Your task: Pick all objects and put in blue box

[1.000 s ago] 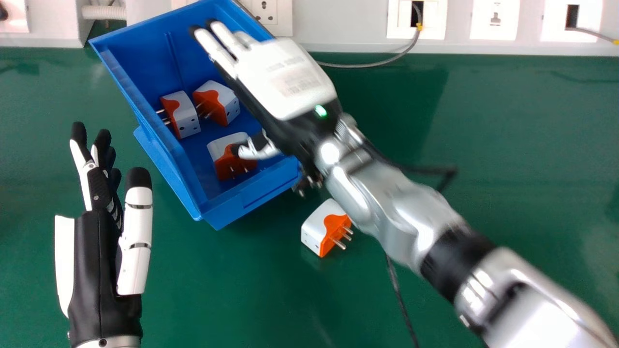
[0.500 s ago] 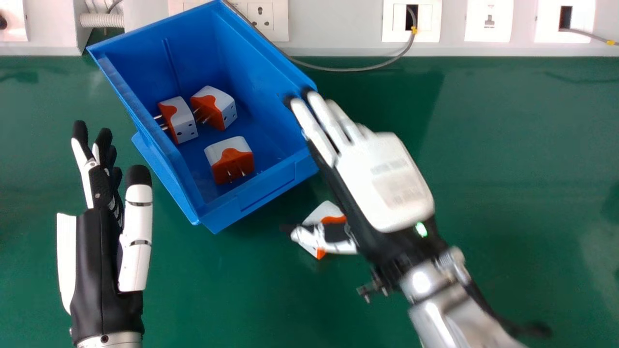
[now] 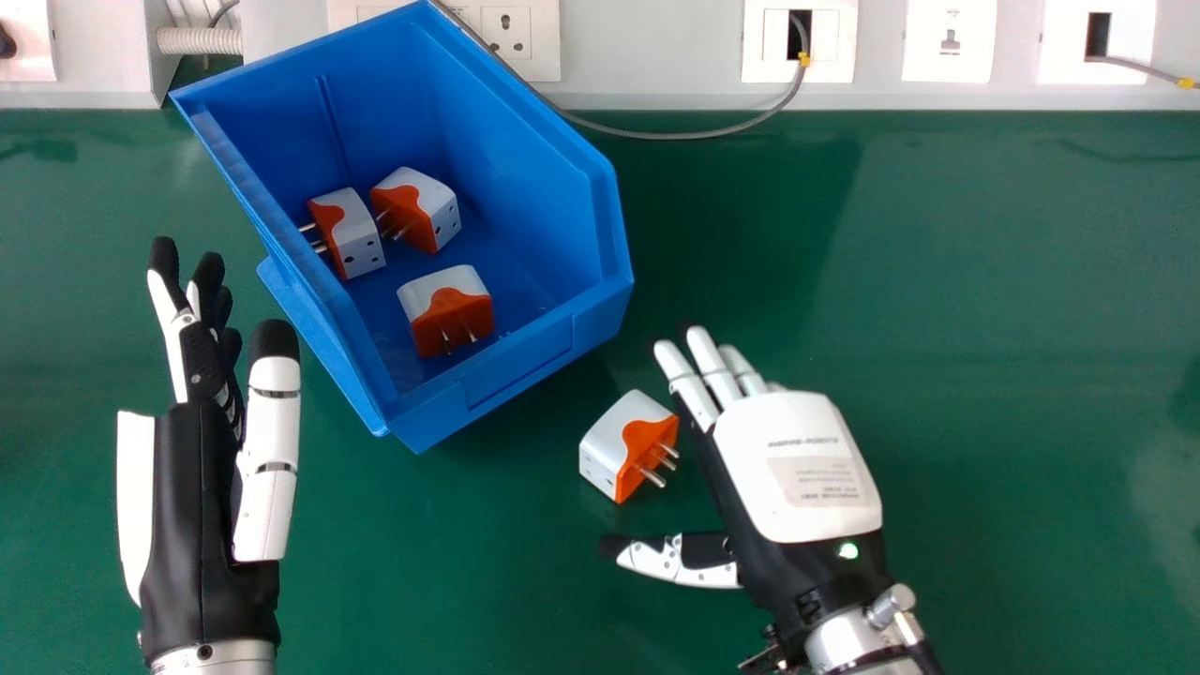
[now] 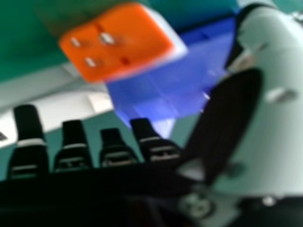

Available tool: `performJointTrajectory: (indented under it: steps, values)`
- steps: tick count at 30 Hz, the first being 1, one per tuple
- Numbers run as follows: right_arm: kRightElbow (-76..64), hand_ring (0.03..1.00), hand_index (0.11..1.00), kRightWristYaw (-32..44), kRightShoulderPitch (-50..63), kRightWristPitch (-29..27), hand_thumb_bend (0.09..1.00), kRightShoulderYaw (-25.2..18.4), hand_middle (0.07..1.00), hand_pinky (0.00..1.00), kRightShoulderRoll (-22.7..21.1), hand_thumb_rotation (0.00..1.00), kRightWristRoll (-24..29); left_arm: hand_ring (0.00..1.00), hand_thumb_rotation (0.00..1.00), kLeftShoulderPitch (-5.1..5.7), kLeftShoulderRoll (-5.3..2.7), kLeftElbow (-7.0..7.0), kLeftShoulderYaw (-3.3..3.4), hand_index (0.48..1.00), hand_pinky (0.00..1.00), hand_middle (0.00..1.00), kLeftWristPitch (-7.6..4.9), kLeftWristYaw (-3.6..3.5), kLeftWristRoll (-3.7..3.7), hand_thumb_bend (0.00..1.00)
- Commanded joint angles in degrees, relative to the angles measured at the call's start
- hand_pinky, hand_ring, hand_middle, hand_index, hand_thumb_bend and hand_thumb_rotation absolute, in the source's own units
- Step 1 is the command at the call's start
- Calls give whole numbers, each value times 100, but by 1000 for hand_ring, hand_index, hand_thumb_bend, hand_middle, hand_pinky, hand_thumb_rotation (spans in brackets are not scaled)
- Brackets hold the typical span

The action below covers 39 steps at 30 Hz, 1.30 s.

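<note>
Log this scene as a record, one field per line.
container: blue box on the green table
inside: three white-and-orange plug adapters
outside: one loose adapter on the table, prongs toward the robot's right
right hand: open, empty, beside the loose adapter
left hand: open, empty
remaining: one adapter

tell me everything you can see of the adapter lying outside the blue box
The adapter is a squarish block, apparently plastic, with white sides and an orange face. Three metal pins stick out of that face, pointing toward the right hand. Small holes show on a white side. It rests tilted around on the green table, beside the box's near corner, ungripped.
</note>
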Motion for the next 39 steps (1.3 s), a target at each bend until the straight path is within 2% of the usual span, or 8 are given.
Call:
performJointTrajectory:
  steps: [1,13,20,25,29,31,37,39]
  values:
    - [138,897,928,61,-274,27,562,16,960,730,111,506,5,1000,950,-38,37,-162,2,1000,1000,1000,-96,15,30,344]
    - [1238,874,901,136,-1140,69,544,86,943,734,473,478,147,1000,944,-17,18,-323,-13,1000,1000,1000,53,-59,-112,323]
    - [1571,865,887,351,-1504,222,555,106,929,730,646,422,255,1000,929,6,28,-331,9,1000,1000,1000,52,-92,-166,322]
    - [1725,882,903,599,-1691,365,509,161,936,755,697,444,321,1000,920,36,50,-353,46,1000,1000,1000,70,-84,-121,326]
    - [1947,874,891,671,-1842,437,497,251,925,751,705,436,289,1000,917,75,91,-328,67,1000,1000,1000,-24,-176,-256,348]
    - [2073,857,869,653,-1908,438,506,283,905,733,718,409,300,1000,914,100,102,-332,77,1000,1000,1000,-25,-185,-292,332]
    - [2478,836,840,686,-2115,491,501,403,879,715,749,384,281,1000,906,148,108,-382,126,1000,1000,1000,10,-258,-365,323]
    - [2651,813,818,693,-2206,502,498,444,855,697,769,344,290,1000,902,159,124,-388,142,1000,1000,1000,19,-253,-329,331]
